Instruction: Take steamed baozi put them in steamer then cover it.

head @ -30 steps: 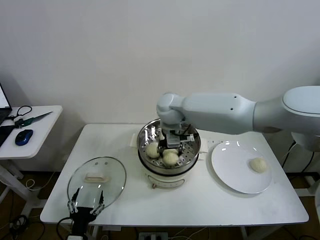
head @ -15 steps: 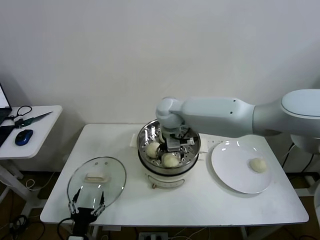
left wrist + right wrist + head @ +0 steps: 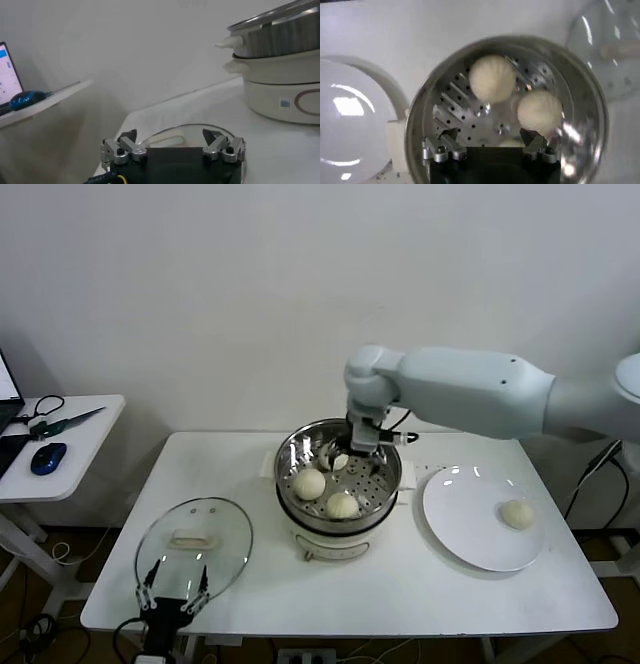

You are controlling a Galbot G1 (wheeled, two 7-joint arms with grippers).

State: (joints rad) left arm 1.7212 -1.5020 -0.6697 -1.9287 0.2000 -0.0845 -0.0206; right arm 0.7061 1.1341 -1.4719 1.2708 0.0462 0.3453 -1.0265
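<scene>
The left gripper sits low at the near edge of the table, its arm almost wholly out of the head view, fingers pointing up and away from the robot; its jaws stand wide apart and hold nothing, as the left wrist view shows. Just beyond those open fingertips lies the round glass lid with its white handle, flat on the table and apart from the fingers. Further right, the steamer stands mid-table on its cream-white base, uncovered. The right arm reaches in from the right side, its white forearm held roughly level above the table and its wrist bent down over the far part of the pot. The right gripper hangs there above the basket floor, jaws released wide and empty; in the right wrist view both fingers are spread with two buns on the perforated floor beyond them. Two steamed baozi lie in the basket ahead of these jaws, side by side and clear of both fingers; a third lies right by the fingers, partly hidden. Right of the jaws and well apart, a flat white plate carries one more bun.
</scene>
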